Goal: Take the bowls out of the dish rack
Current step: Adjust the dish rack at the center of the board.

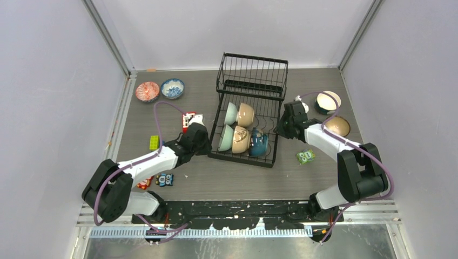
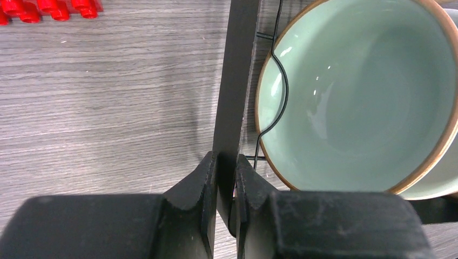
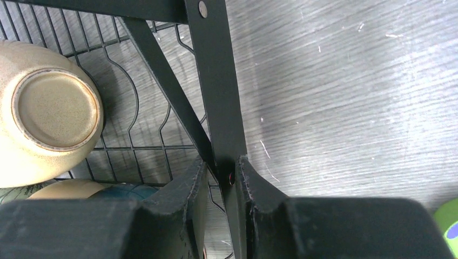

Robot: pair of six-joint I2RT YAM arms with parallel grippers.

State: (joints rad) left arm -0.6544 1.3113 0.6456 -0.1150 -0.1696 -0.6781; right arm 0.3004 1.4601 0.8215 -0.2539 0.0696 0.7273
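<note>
Grey wood-grain bench (image 1: 227, 181), finely scratched, closed in by plain pale lilac panels: left wall (image 1: 48, 97), right wall (image 1: 410, 65), far wall (image 1: 232, 27). Slim silver metal post (image 1: 106, 35) in the far left corner, a matching post (image 1: 357, 32) in the far right. Along the near edge, a ribbed silver metal rail (image 1: 216, 232), then a dull steel sheet (image 1: 243, 249) nearer. Soft, even light; whitish glare across the bench in the right wrist view.
</note>
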